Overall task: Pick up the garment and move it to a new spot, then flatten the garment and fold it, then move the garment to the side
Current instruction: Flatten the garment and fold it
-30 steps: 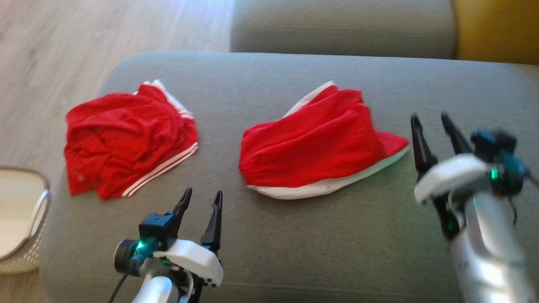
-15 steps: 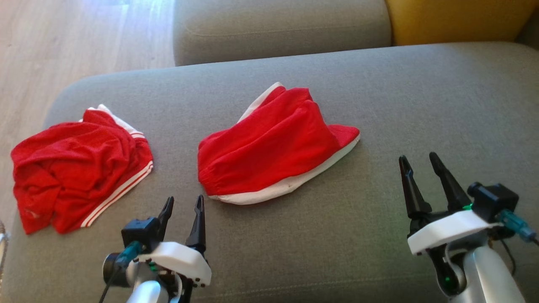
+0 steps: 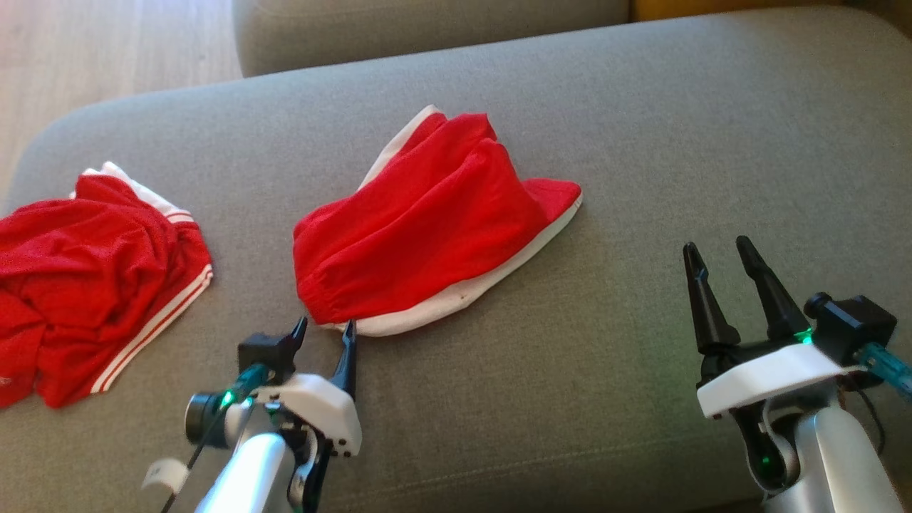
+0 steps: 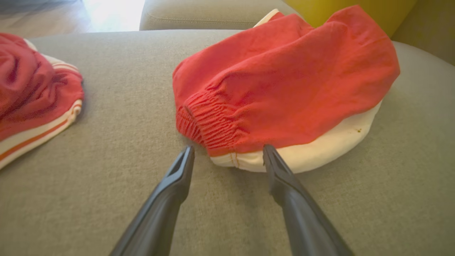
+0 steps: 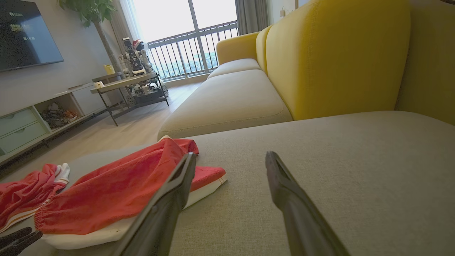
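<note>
My left gripper [image 3: 325,324] has its jaws spread wide with nothing between them. The two tips sit low over the grey cushion [image 3: 641,142], right at the near edge of the red garment [image 3: 427,221]. Its gathered elastic hem and white underlayer lie just ahead of my left tips, with the hem's corner in line with the gap between them (whether a tip actually touches cloth I cannot tell). The garment lies loosely half-folded, red on top, white lining showing along the near edge. My right gripper [image 3: 717,246] is wide open and empty above bare cushion, well apart from the garment, which lies off to its left. A second red piece [image 3: 85,278] with white stripes lies crumpled well to the left of my left jaws. Beyond my right tips rises a yellow backrest [image 5: 337,53].
</note>
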You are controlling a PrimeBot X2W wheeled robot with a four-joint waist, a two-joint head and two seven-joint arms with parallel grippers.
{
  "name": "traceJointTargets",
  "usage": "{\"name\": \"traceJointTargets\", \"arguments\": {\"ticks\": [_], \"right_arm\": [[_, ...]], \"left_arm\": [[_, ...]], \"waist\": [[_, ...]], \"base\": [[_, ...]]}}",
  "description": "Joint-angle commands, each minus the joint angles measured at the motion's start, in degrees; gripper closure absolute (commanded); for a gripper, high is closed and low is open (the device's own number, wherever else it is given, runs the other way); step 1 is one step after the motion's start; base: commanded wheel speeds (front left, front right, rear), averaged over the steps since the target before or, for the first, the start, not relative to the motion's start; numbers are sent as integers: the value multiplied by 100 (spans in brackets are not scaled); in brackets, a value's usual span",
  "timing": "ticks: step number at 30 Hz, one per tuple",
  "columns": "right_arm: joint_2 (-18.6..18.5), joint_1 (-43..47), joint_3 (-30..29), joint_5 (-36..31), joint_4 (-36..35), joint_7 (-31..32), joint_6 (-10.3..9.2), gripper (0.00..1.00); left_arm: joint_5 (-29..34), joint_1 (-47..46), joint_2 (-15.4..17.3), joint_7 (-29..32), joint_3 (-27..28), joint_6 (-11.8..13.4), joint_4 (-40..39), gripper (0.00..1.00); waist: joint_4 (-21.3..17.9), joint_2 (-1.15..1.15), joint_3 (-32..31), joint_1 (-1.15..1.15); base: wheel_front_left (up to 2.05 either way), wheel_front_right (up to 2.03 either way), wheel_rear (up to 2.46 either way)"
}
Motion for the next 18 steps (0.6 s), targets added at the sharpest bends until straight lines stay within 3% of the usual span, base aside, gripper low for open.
{"name": "traceJointTargets", "arguments": {"ticks": [1, 12, 18], "right_arm": [[6, -164, 110, -13, -236, 10, -2, 0], [6, -237, 109, -39, -259, 14, -2, 0], [6, -239, 93, -32, -206, -3, -2, 0]], "left_arm": [[98, -354, 24, -71, 91, 28, -11, 0], [168, -793, 17, -71, -44, 140, 824, 0], [268, -713, 16, -71, -184, -24, 674, 0]], "waist": [[-54, 0, 94, 0], [-101, 0, 213, 0], [-37, 0, 185, 0]], "base": [[0, 0, 0], [0, 0, 0], [0, 0, 0]]}}
